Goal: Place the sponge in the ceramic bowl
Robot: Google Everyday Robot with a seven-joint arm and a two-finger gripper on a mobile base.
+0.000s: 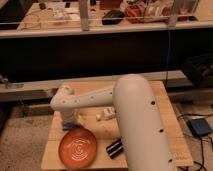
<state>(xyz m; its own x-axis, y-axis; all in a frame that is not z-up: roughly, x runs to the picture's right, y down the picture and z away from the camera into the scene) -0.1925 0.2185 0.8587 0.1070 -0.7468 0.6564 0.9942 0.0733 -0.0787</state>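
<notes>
The ceramic bowl [77, 148], a shallow orange-red dish with pale swirls at its centre, sits on the front left of the wooden table [172, 145]. My white arm reaches from the lower right across the table to the left. The gripper [70, 123] hangs down from the wrist just behind the bowl's far rim. A small bluish patch at the gripper looks like the sponge [73, 120], mostly hidden by the gripper. I cannot tell whether it is held or lying on the table.
A black-and-white striped block [115, 148] lies right of the bowl. A small pale bottle or tube lies mid-table under the forearm. A dark counter with a cluttered shelf runs behind the table. A blue-grey box [200, 126] and cables lie on the floor at the right.
</notes>
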